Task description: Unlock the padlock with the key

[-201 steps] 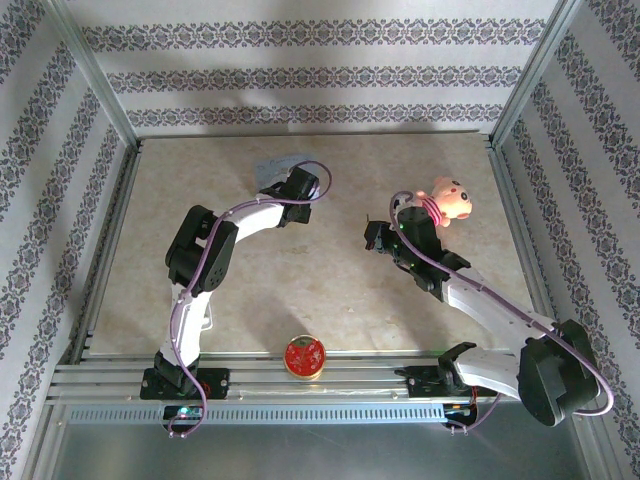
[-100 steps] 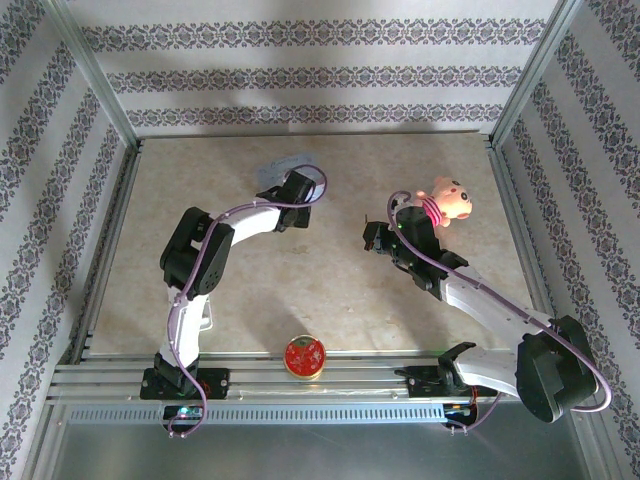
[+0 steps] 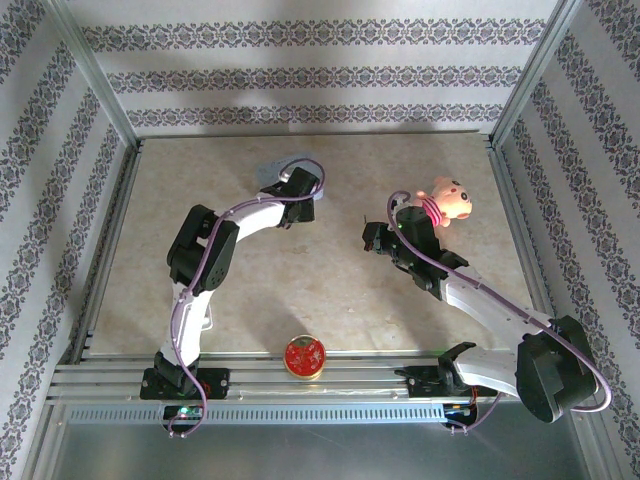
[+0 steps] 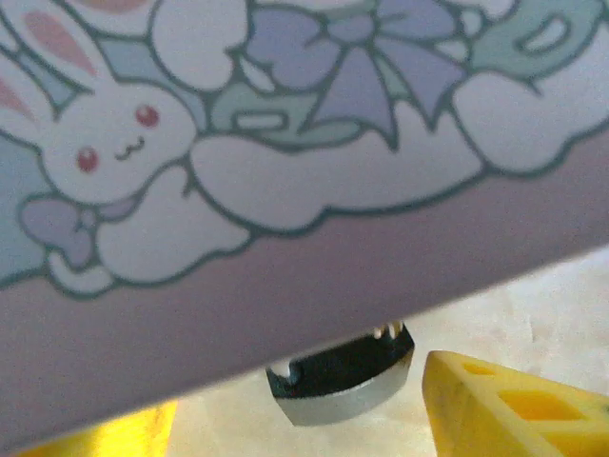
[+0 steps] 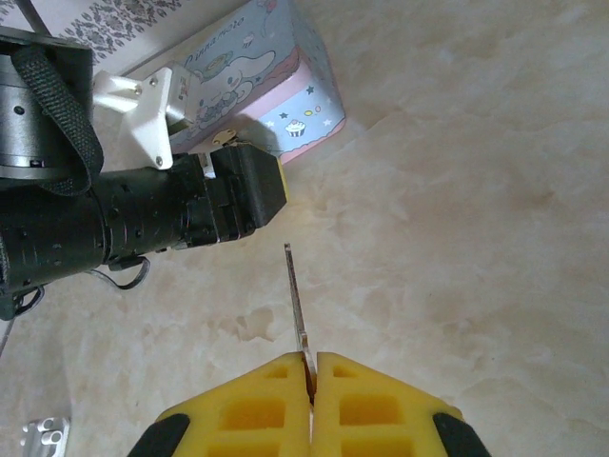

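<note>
Top: left gripper against tin, far-centre tabletop. Right gripper mid-table, open room around it. Plush just behind, red disc at near edge.
Left wrist: jaws spread, padlock between them, tucked under the tin's edge.
Right wrist: pads pinch key, bare tabletop to its right.

place: robot lab test cell | cues: aluminium frame, wallpapered panels, marble-look tabletop

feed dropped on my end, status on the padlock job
Right gripper shut on key. Left gripper open, fingers either side of padlock at the tin. Key short of padlock; left gripper crowds the approach.
</note>
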Robot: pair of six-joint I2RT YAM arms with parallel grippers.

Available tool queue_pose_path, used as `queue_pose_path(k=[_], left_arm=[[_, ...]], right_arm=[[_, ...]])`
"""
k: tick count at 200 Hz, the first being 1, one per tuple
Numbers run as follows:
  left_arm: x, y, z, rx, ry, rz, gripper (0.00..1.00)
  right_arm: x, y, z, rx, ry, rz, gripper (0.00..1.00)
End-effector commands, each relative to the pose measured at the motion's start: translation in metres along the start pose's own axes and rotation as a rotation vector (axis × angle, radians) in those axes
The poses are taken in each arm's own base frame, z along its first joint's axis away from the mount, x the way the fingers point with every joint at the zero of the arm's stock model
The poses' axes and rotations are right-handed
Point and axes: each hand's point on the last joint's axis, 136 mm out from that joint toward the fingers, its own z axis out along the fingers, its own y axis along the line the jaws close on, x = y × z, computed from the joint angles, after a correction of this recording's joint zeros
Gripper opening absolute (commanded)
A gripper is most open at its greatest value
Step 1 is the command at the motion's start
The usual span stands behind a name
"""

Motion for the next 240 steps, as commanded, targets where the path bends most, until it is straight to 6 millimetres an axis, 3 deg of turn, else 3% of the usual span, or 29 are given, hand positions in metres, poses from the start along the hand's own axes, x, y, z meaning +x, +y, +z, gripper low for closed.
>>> queue_pose_path(k=[1,57,155,240], left_arm=[[0.0,0.004,0.002,-0.061,-0.008,-0.061,0.66],[-0.012,0.012,0.002,-0.101,-0.083,-0.132,0.65],[-0.019,-0.001,0.012,-0.051,-0.12,-0.131,0.64],[-0.022,-0.011,0.011,-0.008,-0.112,-0.104,0.17]], right_arm=[[-0.017,0.011,-0.003,-0.041,-0.036,-0.027,0.0],[-0.019,0.01,-0.001,-0.054,-0.023,-0.031,0.0],[-0.019,0.007,0.004,-0.062,-0.004,-0.03,0.0],[-0.012,0.003,0.01,-0.063,0.025,-0.026,0.0]])
